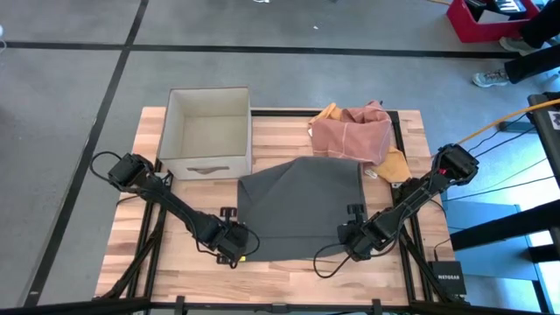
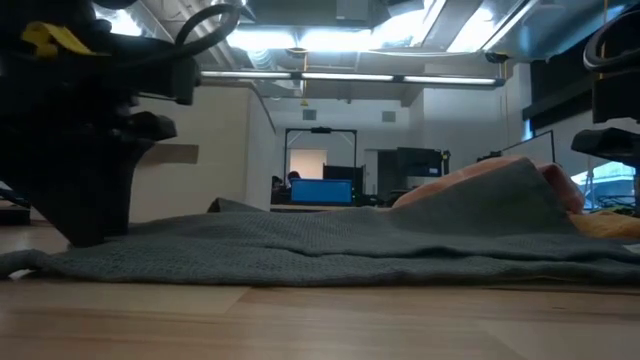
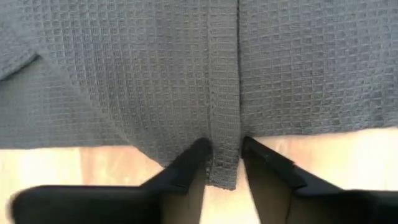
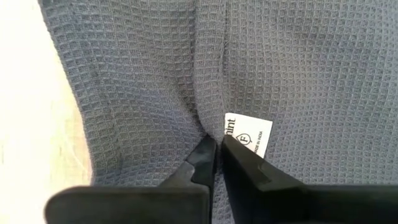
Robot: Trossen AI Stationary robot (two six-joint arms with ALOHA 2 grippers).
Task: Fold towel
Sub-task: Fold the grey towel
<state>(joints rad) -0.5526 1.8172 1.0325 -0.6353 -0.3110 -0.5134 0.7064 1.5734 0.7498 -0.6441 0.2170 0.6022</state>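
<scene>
Pinching the towel (image 1: 300,208): my left gripper (image 3: 224,163) is closing on its near-left corner hem, right gripper (image 4: 217,155) clamps its near-right corner.

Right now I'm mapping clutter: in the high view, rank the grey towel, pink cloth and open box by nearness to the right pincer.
1. Grey towel: pinched in the right pincer.
2. Pink cloth: table's far side.
3. Open box: far-left corner.
</scene>
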